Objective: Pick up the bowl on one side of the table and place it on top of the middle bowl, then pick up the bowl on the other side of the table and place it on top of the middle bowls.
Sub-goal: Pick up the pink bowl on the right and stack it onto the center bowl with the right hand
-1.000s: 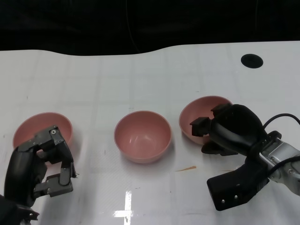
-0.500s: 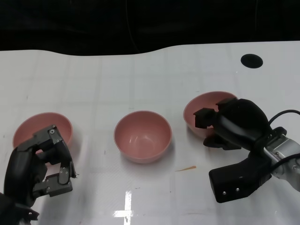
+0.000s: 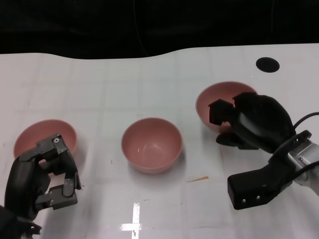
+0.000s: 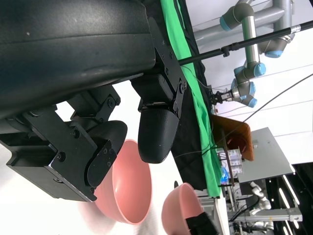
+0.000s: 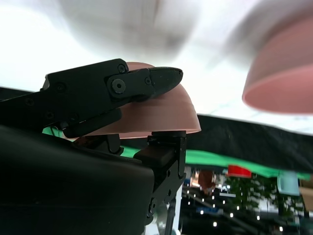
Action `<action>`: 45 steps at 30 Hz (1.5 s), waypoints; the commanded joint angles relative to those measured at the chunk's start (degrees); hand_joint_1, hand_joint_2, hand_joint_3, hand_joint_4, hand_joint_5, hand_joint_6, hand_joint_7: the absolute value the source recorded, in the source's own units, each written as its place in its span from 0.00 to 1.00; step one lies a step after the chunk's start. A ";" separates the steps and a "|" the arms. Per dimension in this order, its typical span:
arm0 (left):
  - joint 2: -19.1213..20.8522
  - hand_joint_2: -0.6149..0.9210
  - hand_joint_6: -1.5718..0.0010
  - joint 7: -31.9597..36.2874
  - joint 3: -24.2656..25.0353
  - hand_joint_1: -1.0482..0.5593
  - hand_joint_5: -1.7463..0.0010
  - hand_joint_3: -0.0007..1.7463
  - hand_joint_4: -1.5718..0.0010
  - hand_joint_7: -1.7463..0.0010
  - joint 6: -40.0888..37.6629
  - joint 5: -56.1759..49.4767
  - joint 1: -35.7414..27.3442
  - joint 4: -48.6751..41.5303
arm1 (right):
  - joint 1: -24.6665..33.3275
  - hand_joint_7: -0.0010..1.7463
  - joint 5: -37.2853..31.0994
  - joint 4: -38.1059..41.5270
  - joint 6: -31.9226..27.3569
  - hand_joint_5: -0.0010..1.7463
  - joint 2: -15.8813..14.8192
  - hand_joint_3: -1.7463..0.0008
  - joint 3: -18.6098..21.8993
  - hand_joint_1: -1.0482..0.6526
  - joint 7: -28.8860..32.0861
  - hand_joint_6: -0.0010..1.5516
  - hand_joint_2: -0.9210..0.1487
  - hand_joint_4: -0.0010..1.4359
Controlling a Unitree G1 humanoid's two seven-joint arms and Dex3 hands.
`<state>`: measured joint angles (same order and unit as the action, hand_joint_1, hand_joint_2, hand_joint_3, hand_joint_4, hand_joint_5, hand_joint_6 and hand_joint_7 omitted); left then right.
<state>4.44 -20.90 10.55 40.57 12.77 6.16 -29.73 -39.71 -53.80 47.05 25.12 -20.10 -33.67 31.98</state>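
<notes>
Right hand point(image 3: 249, 122) grips the right-side bowl point(image 3: 219, 102) at its near rim, one finger hooked inside, another under the wall; right wrist view confirms the pinch. Over the last second the bowl has shifted up and back in the head view, away from its earlier spot, and now looks lifted off the bench point(image 3: 99, 89). Judgement: the pick of bowl 1 is done or nearly so; the carry to the centre comes next.

Middle bowl point(image 3: 151, 144) sits upright and untouched, well apart from the held one. Left-side bowl point(image 3: 37, 134) unmoved. Left hand point(image 3: 42, 177) rests just beside it, fingers curled, holding nothing, same as before.

Small orange-brown streak point(image 3: 198, 179) on the bench between middle bowl and right forearm.
</notes>
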 commanded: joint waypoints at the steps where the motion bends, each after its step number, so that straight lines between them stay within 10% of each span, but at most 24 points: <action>1: 1.15 0.71 0.48 -1.10 0.37 0.71 0.00 0.86 0.38 0.00 -0.75 1.43 0.08 -0.15 | -0.18 1.00 0.88 -2.44 0.86 1.00 -1.36 0.89 1.08 0.49 1.27 0.32 0.00 0.54; 18: 0.66 0.72 0.47 -1.29 0.53 0.74 0.00 0.91 0.36 0.00 3.07 1.02 1.08 -2.34 | 3.89 1.00 -2.00 -20.52 2.90 1.00 -0.94 0.78 2.21 0.47 2.69 0.32 0.01 0.57; 22: 0.45 0.71 0.46 -1.94 0.46 0.73 0.00 0.91 0.34 0.00 2.00 2.35 1.08 -2.04 | 4.52 1.00 -2.83 -23.68 3.45 1.00 -0.38 0.61 1.87 0.50 2.26 0.33 0.18 0.60; 34: 0.31 0.70 0.47 -0.97 0.24 0.70 0.00 0.90 0.37 0.01 -0.22 1.78 0.24 -0.36 | 6.12 1.00 -5.59 -29.37 4.97 1.00 1.25 0.46 0.76 0.48 2.70 0.36 0.28 0.63; 45: -0.22 0.70 0.47 -1.24 0.23 0.66 0.00 0.86 0.38 0.02 -2.46 2.70 -0.44 1.59 | 6.10 1.00 0.99 -29.00 10.92 1.00 2.73 0.48 1.87 0.47 -1.00 0.31 0.19 0.61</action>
<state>3.86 -22.60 10.52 38.85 14.69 6.35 -29.18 -33.81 -54.28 17.72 35.56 -17.44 -32.78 31.57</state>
